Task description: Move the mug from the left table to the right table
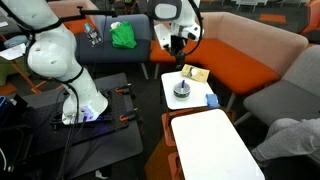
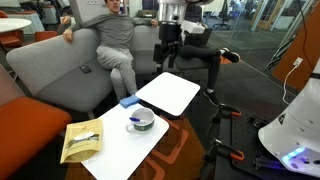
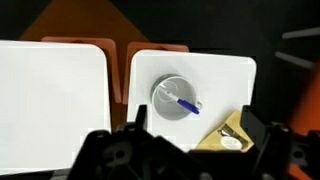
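Empty and spread wide at upper centre, the hand [image 1: 177,46] should move away from the robot's base as it lowers onto the mug [image 1: 182,90] below, straddling its rim clear of the tan bag [image 1: 196,73].

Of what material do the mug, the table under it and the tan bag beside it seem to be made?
The mug is smooth white with a dark band: ceramic or metal, too small to tell. The table has an even white top with rounded corners, probably laminate or painted board. The tan bag looks like paper: dull tan, no shine.
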Available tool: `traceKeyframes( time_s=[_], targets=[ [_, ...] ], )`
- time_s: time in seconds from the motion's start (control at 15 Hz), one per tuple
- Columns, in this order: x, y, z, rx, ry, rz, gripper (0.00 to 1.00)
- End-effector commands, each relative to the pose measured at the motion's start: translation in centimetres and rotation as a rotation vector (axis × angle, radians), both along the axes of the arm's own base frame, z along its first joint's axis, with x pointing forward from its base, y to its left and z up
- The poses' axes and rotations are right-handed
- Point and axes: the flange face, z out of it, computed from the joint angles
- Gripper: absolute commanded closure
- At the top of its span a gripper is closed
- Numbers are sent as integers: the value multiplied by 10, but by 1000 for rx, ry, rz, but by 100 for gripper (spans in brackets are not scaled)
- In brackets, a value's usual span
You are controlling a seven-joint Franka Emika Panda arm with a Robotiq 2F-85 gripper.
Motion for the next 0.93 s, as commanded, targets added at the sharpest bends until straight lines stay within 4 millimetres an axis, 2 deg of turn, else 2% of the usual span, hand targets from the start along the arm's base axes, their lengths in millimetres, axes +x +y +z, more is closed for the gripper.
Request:
traceKeyframes(
  time_s=[0.0, 0.2, 0.4, 0.6, 0.87],
  targets=[
    [49, -7, -54, 26, 3, -58, 0],
    [80, -18, -106, 6, 64, -107, 0],
    [97, -30, -149, 33, 138, -94, 0],
    [107, -35, -185, 56, 215, -93, 0],
    [121, -36, -221, 79, 274, -96, 0]
  ],
)
